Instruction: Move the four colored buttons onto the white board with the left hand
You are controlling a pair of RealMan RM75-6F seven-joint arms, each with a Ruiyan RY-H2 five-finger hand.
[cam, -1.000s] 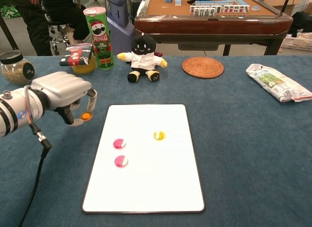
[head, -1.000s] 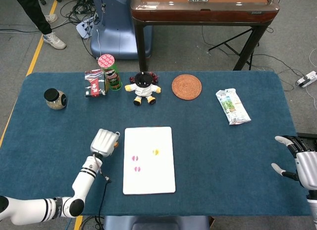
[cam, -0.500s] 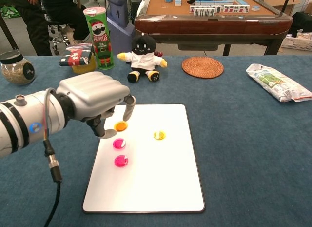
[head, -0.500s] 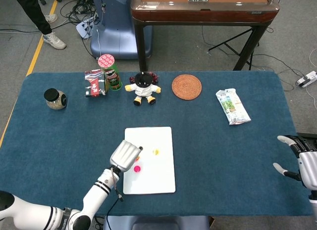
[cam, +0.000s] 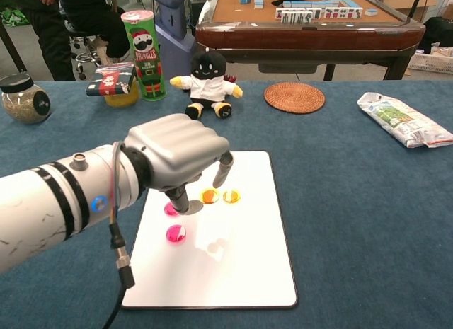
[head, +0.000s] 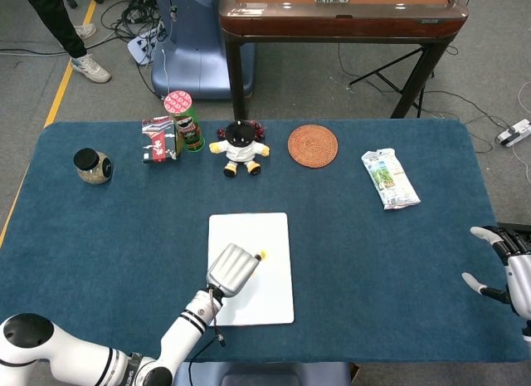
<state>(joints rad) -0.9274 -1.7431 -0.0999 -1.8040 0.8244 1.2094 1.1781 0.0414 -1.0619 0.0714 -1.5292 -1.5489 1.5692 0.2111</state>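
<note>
Left hand (cam: 177, 159) over orange button (cam: 209, 196), fingers apart

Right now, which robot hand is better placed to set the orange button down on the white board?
The left robot hand. It hovers over the white board with the orange button at its fingertips, beside the yellow button. The right robot hand sits far off at the table's right edge.
</note>
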